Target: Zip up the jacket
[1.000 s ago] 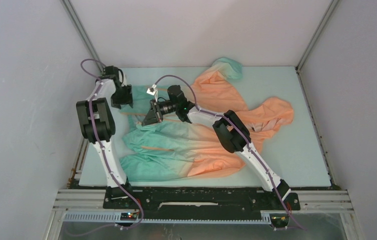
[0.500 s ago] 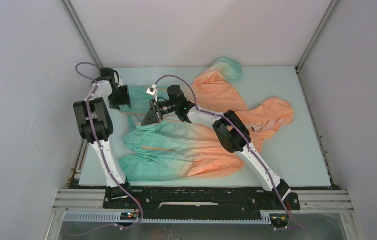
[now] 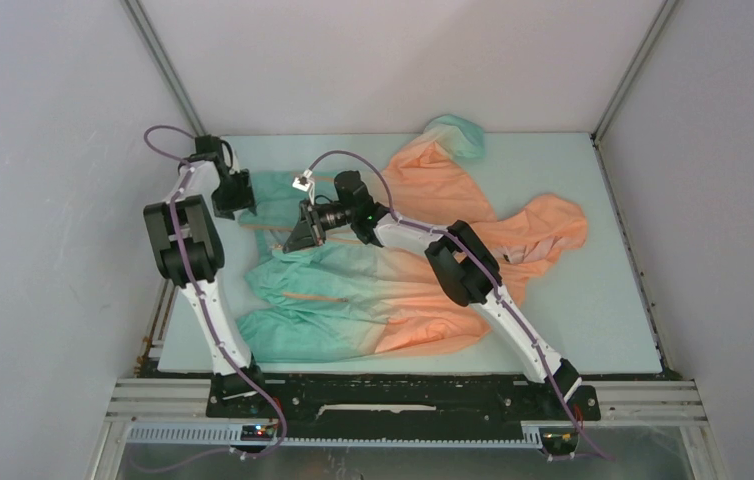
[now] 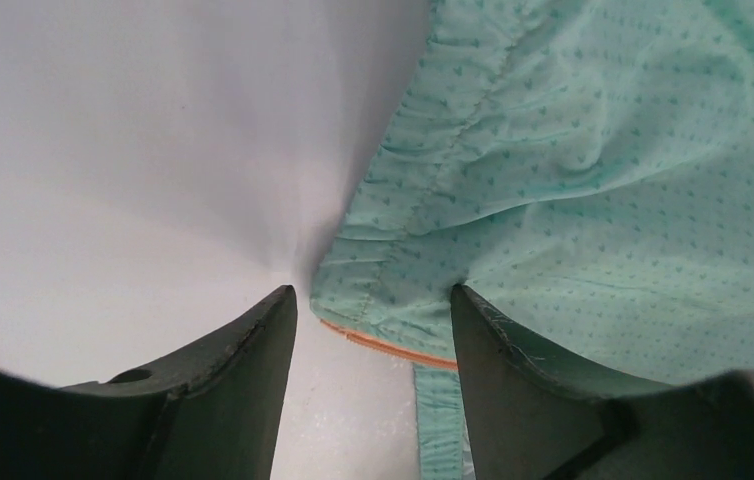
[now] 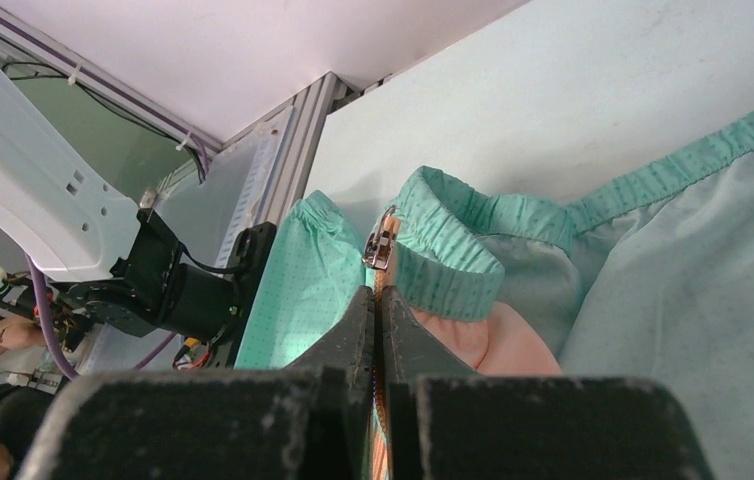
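The jacket (image 3: pixel 383 290) is lying rumpled across the table (image 3: pixel 593 300), its teal hem (image 4: pixel 393 240) pointing left and the orange hood (image 3: pixel 553 225) flopping out to the right, with one sleeve (image 3: pixel 448 140) reaching up to the far edge. Over at the far left end of the cloth, the left gripper (image 3: pixel 236 195) is hanging low. Its wrist camera is showing the jaws standing spread, one dark finger (image 4: pixel 243 370) on each side of the hem's corner. The dotted teal cloth is sitting right in the gap between the tips, and I cannot tell whether either tip is touching it. A thin orange strip (image 4: pixel 383 345) is peeking out under that corner.

Now the right gripper (image 5: pixel 380 310): its jaws are pressing tight together, pinching the orange zip (image 5: pixel 383 450) at the bottom of the jacket's front. That is just below the small metal slider (image 5: pixel 381 245), which is sticking up beside the curled teal hem band. Behind it, the white left arm (image 5: pixel 13 190) is looming at the left of the right wrist view, near the table's rail (image 5: pixel 298 140). From above, the two grippers are sitting near each other at the hem end
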